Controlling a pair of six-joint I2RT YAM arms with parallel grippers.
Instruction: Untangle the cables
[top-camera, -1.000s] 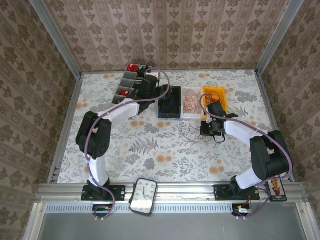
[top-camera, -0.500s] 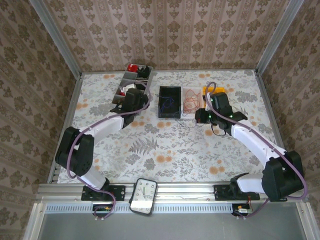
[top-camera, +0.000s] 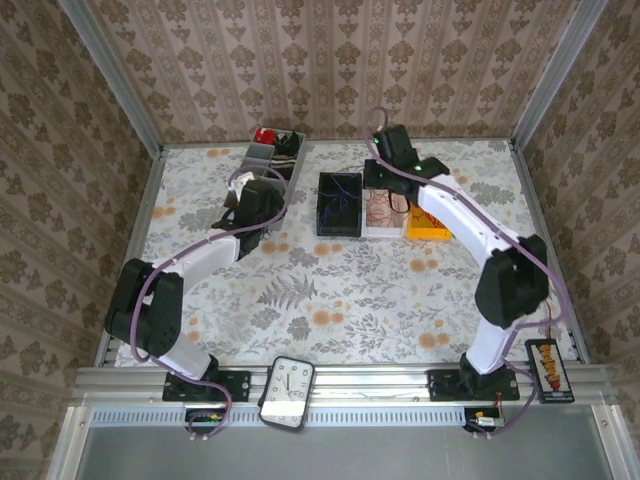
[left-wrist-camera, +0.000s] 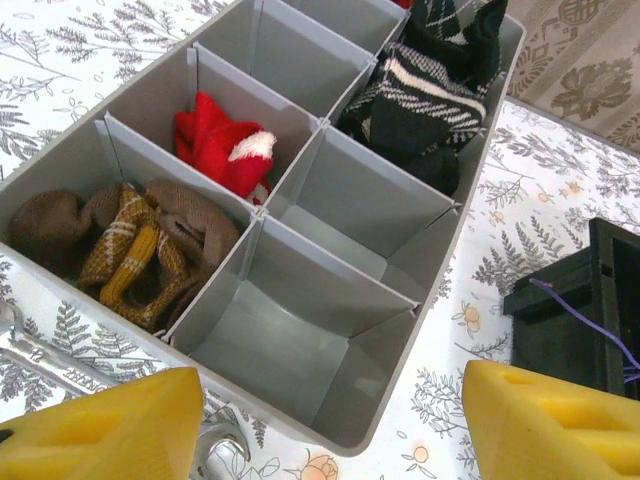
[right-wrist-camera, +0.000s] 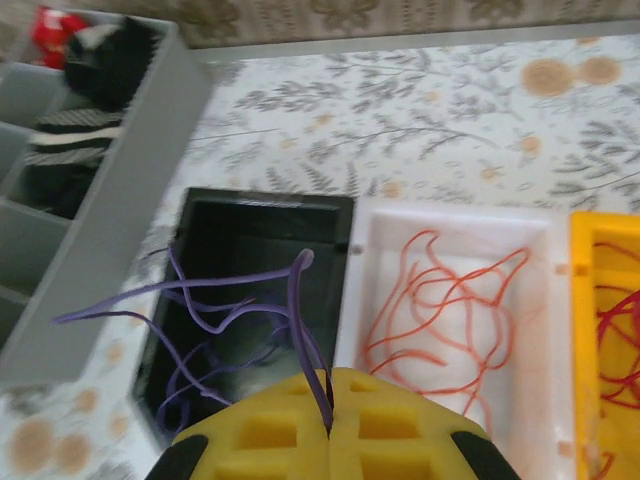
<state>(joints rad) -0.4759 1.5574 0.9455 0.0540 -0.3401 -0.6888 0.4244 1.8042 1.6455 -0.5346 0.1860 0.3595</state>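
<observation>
Purple cable (right-wrist-camera: 298, 310) sits clamped in your right gripper (right-wrist-camera: 330, 405) over the black tray (right-wrist-camera: 270, 203), presumably to drop there; left gripper (left-wrist-camera: 325, 425) spread.

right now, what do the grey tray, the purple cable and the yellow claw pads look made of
Grey tray: probably moulded plastic, matte, with thin straight dividers. Purple cable: thin plastic-coated wire, faint sheen, holds springy loops. Right claw pads: yellow rubber or foam, matte, with a moulded grid.
</observation>
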